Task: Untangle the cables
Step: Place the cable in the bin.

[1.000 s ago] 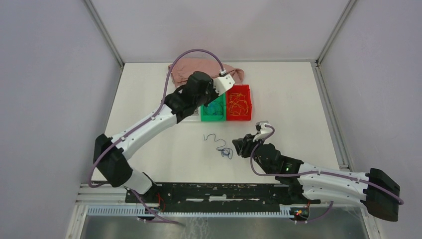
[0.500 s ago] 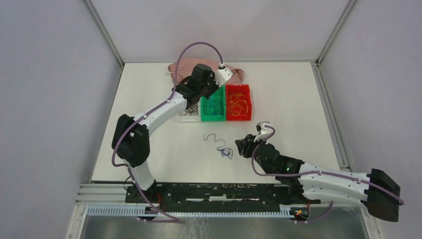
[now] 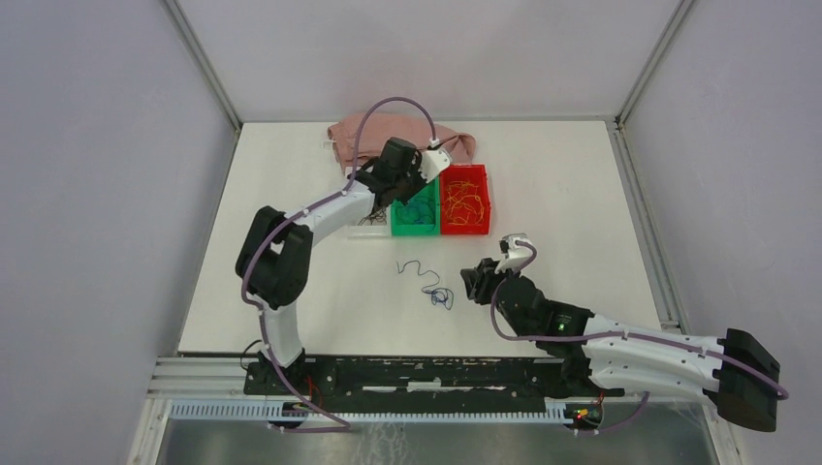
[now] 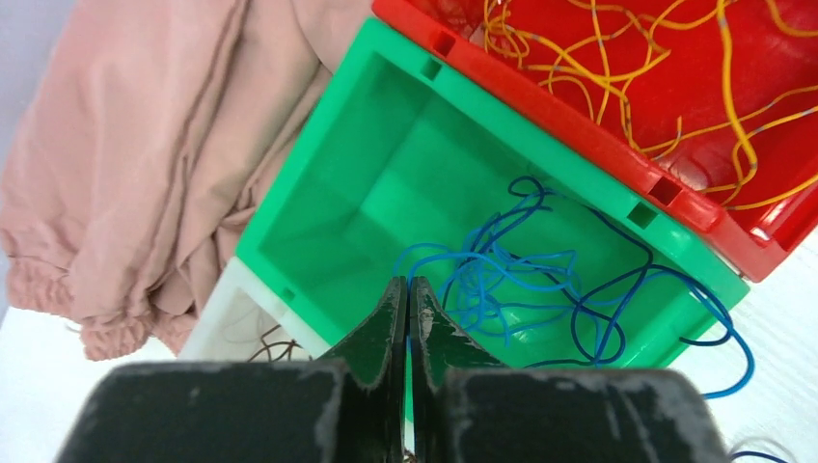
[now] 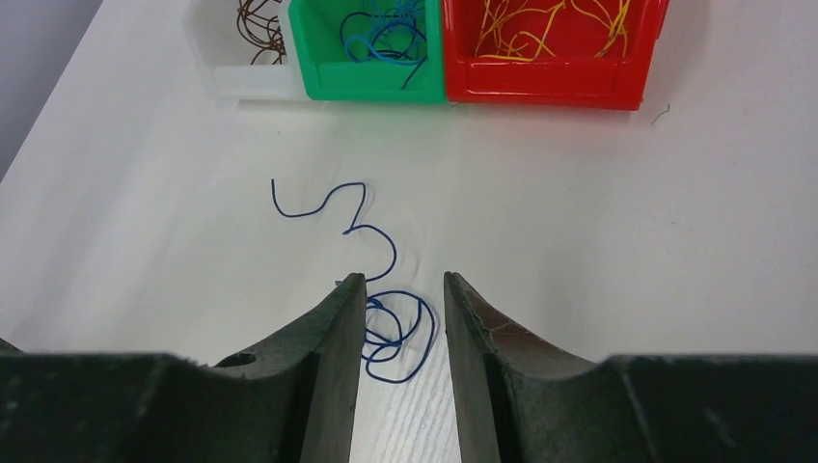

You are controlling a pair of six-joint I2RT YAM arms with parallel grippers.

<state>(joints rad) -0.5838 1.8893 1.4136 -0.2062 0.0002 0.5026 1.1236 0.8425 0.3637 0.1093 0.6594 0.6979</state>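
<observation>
White worktop (image 3: 582, 194) between grey walls: one loose blue cable (image 5: 386, 328) waits near the middle.

From the left: a pink cloth (image 4: 145, 145), a white bin (image 5: 251, 82) with brown cables (image 5: 259, 21), a green bin (image 4: 309, 135) with blue ones, a red bin (image 4: 540, 106) with yellow ones. The left hand (image 4: 406, 289) hangs pressed together over the green bin, with a blue cable between its fingers. The right hand (image 5: 400, 285) stands apart, just over the loose cable's coils. This wire looks light, thin and springy; I would pinch the coiled end. No writing can be read.
</observation>
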